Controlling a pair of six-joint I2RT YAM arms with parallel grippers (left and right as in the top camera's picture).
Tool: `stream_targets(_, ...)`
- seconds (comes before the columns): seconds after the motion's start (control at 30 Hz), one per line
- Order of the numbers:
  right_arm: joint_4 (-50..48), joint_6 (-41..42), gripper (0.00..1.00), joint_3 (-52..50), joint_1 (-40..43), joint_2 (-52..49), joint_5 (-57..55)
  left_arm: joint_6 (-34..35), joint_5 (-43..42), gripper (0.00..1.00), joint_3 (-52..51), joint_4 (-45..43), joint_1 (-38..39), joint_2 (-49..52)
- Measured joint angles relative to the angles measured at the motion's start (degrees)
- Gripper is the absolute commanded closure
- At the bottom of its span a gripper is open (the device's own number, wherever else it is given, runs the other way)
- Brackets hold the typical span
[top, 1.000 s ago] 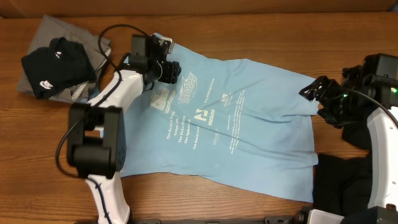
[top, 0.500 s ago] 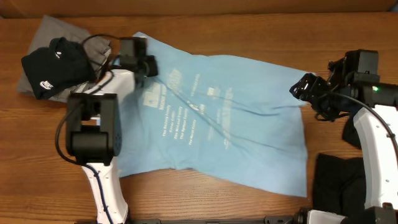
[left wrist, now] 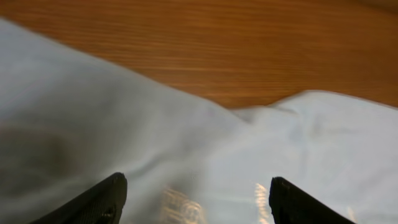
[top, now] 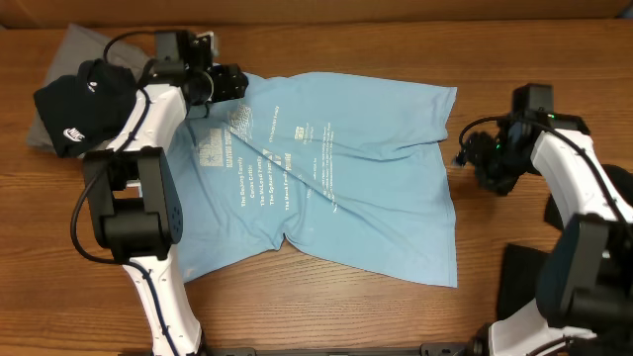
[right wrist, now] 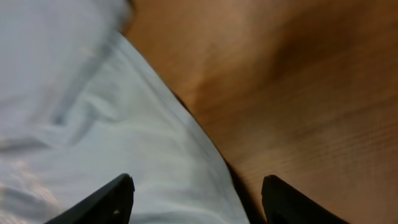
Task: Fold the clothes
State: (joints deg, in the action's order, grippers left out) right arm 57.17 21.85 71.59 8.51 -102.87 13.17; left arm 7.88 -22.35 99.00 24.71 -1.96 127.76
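The large light blue T-shirt (top: 346, 188) with pale printed text lies spread and creased across the middle of the table. My left gripper (top: 235, 84) hovers over its far left corner, open. In the left wrist view its gripper (left wrist: 198, 200) has blue cloth (left wrist: 186, 143) below the wide-apart fingers, nothing pinched. My right gripper (top: 467, 156) is at the shirt's right edge, open. In the right wrist view the gripper (right wrist: 196, 200) straddles the shirt's hem (right wrist: 155, 143), with bare wood to the right.
A black garment with a white logo (top: 84, 109) sits on a grey cloth (top: 64, 54) at the far left. Another black garment (top: 529, 287) lies at the near right, beside the right arm's base. The table's back edge (top: 316, 22) runs behind the shirt.
The blue shirt has slid left and its right side has drawn in. My left gripper moved left to the shirt's far corner. My right gripper followed leftward along the shirt's right edge.
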Motion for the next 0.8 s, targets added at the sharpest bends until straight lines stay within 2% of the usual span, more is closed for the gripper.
stream_targets(0.17,5.95,-0.63,0.3,-3.08,-0.04,-2.89,-1.31,-3.5,0.7,0.21,1.57,6.67,1.62,-7.72)
stream_targets(0.3,4.52,-3.04,0.3,-8.37,-1.2,-2.89,-1.03,-4.57,1.77,0.2,2.05,11.74,1.55,-16.63)
stream_targets(0.33,3.5,-3.89,0.33,-9.49,-1.7,-2.89,-0.37,-4.9,2.05,0.2,2.29,12.72,1.55,-18.21)
stream_targets(0.37,2.82,-4.35,0.41,-10.34,-2.25,-2.89,0.42,-5.03,2.45,0.2,2.62,13.94,1.51,-20.04)
stream_targets(0.4,2.08,-4.87,0.71,-10.82,-2.8,-2.58,1.42,-5.11,2.67,0.21,2.8,14.78,1.49,-21.42)
stream_targets(0.43,0.81,-5.55,0.85,-11.17,-3.39,-2.29,2.91,-5.31,3.3,0.21,3.19,16.52,1.51,-23.56)
stream_targets(0.47,0.46,-6.21,0.93,-11.23,-3.5,-2.29,3.28,-5.6,3.67,0.21,3.41,17.92,1.51,-24.59)
stream_targets(0.5,-0.2,-6.12,0.96,-11.28,-3.74,-2.29,3.45,-6.01,3.82,0.21,3.48,19.21,1.49,-25.35)
stream_targets(0.57,1.01,-4.48,0.96,-11.26,-3.78,-2.43,1.46,-6.88,4.61,0.21,3.48,22.53,1.49,-26.45)
stream_targets(0.7,15.3,6.78,0.96,-9.77,-0.96,-2.38,-11.21,-7.82,5.53,0.22,3.48,27.3,1.51,-26.53)
stream_targets(0.8,19.06,11.45,0.87,-9.09,2.84,-1.33,-16.72,-8.04,5.86,0.21,3.48,29.09,1.49,-26.86)
